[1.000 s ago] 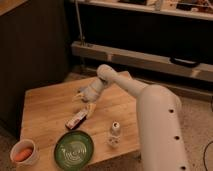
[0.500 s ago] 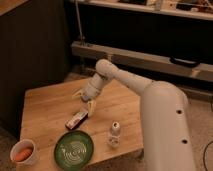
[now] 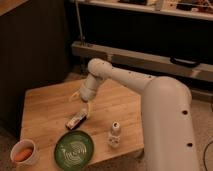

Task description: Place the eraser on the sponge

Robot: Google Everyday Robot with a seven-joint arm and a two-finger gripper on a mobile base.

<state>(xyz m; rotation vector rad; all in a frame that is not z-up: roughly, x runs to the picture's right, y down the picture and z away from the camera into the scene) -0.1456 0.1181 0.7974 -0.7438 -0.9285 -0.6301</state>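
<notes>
Your gripper hangs over the middle of the wooden tabletop. Its two pale fingers are spread apart, with nothing held between them. One finger points left and the other reaches down toward you. The lower fingertip appears just above the far end of the eraser, though you cannot tell whether they touch. The eraser is a small dark block with a lighter side strip, lying flat and slanted on the wood, free of the grip. Just in front of it, at the near edge, sits a round green plate. To the plate's right a small white bottle stands upright. At the near left corner is a white bowl holding something orange. The white arm stretches back to the right.
</notes>
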